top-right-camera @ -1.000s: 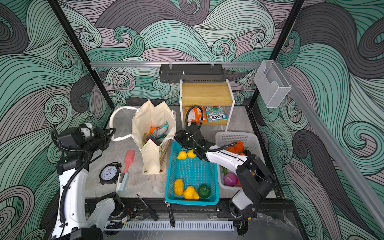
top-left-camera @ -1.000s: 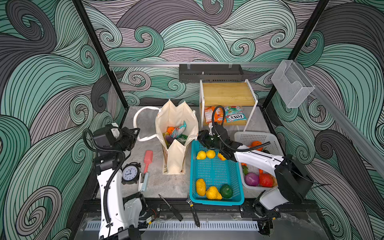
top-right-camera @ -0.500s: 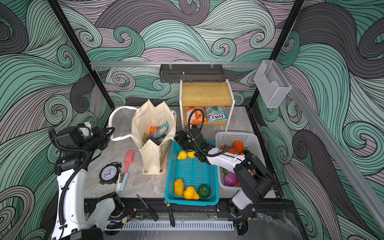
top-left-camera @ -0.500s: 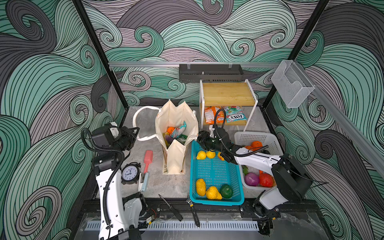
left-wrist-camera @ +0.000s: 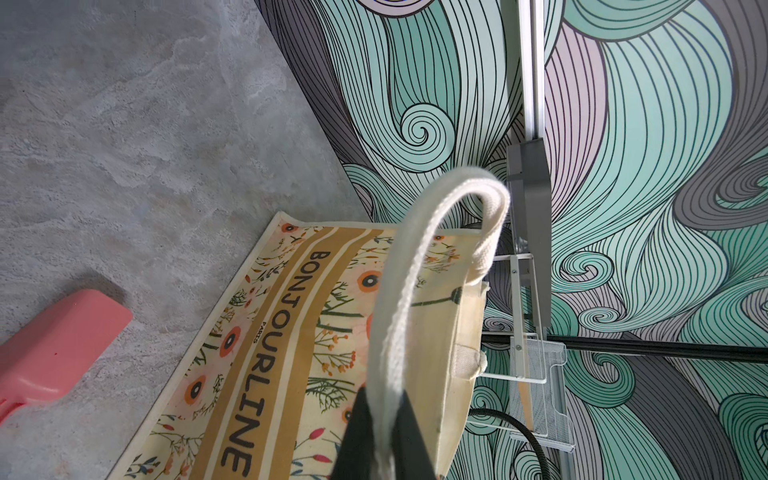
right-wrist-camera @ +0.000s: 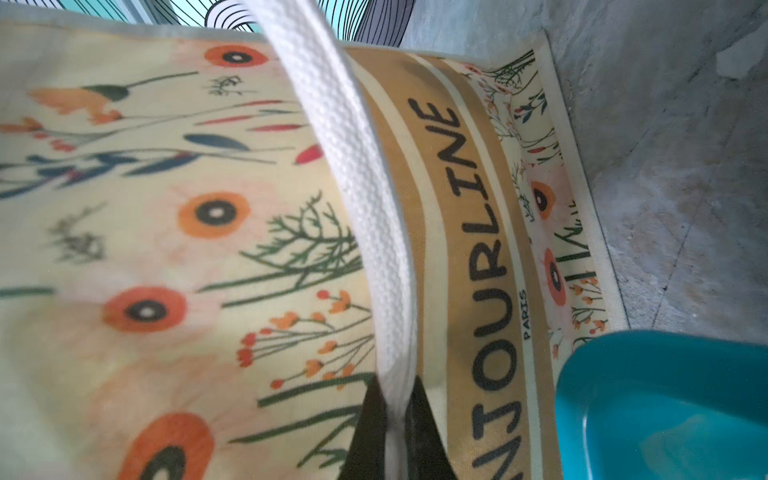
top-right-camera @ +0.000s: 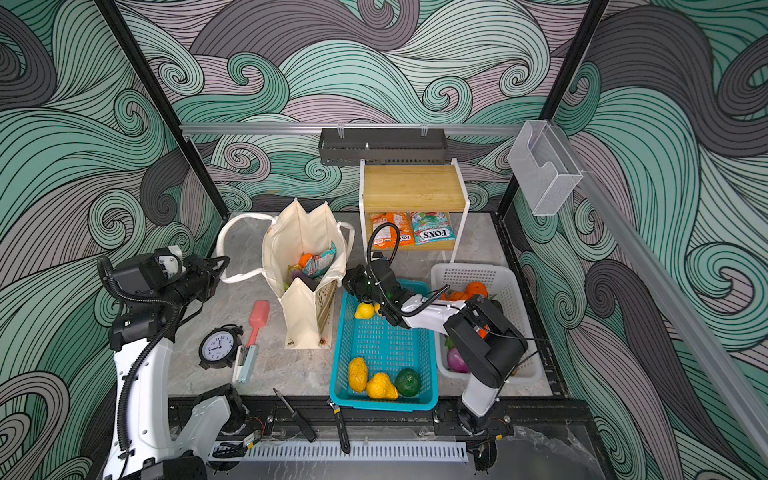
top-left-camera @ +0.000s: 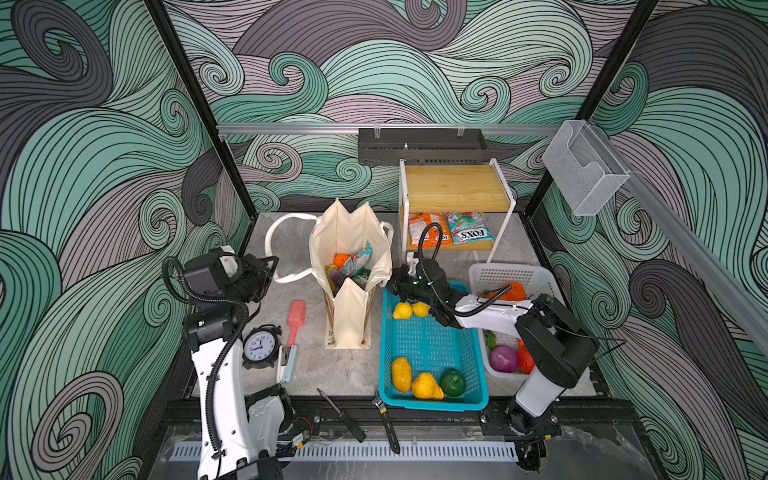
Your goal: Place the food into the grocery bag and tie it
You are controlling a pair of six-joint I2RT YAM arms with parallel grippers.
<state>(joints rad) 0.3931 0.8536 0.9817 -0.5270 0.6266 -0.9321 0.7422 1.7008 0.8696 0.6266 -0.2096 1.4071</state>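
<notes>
My right gripper (right-wrist-camera: 395,399) is clamped onto the white handle (right-wrist-camera: 365,187) of the grocery bag (right-wrist-camera: 187,257). The woven strap runs out from between the two black fingers (right-wrist-camera: 368,428) and across the printed cloth. The bag's side fills most of what I see: cream canvas with orange poppies, green sprigs and a tan band (right-wrist-camera: 482,232) reading "NJOURLINE", with a small "PARIS" alongside. A corner of the teal basket (right-wrist-camera: 665,407) sits close to the bag's edge; I can't tell whether they touch. Past them lies the grey marbled tabletop (right-wrist-camera: 685,166).

grocery bag (left-wrist-camera: 286,332) "BONJOURLINE PARIS", packet (top-left-camera: 471,233) "FOX'S"
</notes>
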